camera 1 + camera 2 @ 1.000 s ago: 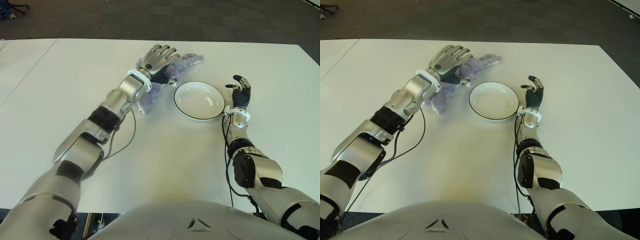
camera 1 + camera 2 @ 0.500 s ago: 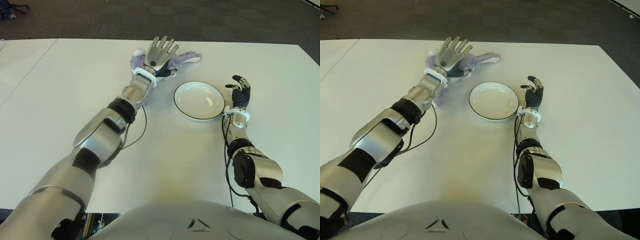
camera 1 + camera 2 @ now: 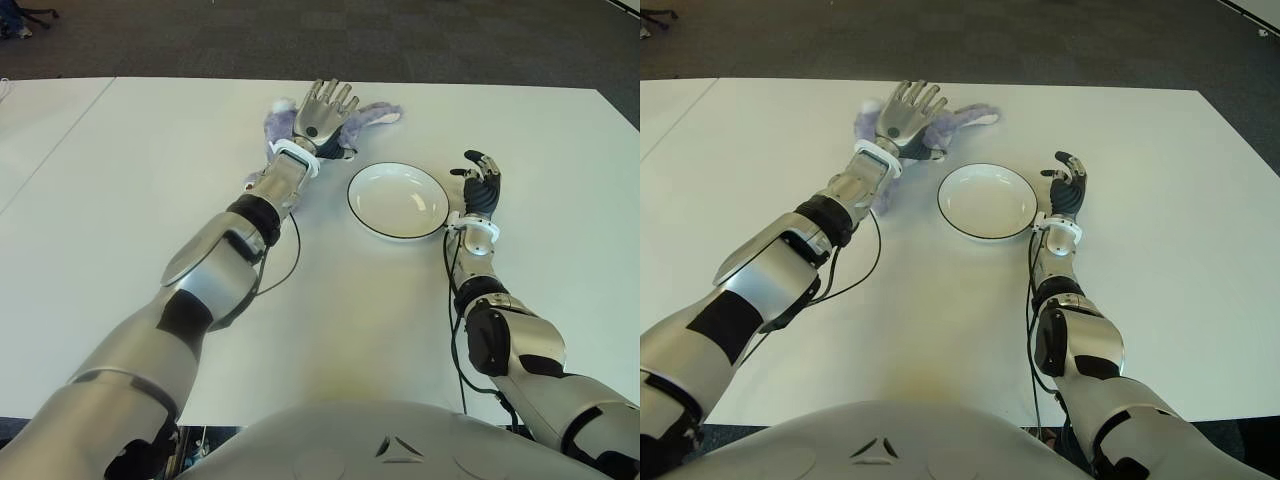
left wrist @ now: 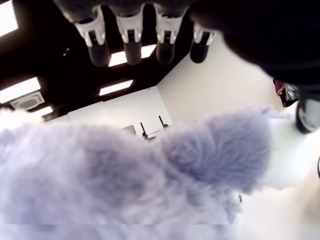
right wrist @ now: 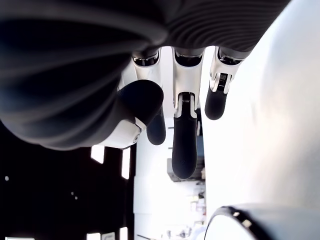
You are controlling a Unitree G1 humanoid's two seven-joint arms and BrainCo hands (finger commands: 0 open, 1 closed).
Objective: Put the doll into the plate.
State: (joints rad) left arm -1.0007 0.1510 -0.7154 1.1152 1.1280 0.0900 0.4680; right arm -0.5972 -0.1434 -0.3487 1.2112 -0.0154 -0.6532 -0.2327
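The left robot hand (image 3: 323, 108) has swung farther over the fluffy lavender plush doll (image 3: 352, 124), fingers spread, gripping nothing. Doll remains on the white bench (image 3: 120, 190), beside the black-rimmed white plate (image 3: 399, 200). The right robot hand (image 3: 483, 185) stays relaxed right of the plate.

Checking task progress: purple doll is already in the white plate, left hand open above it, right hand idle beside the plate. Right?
Not quite. The plate is empty in both eye views. The purple doll lies on the table beyond the plate and to its left, under the left hand. The rest stands: that hand's fingers are open, as the left wrist view shows, and the right hand shows idle just right of the plate.
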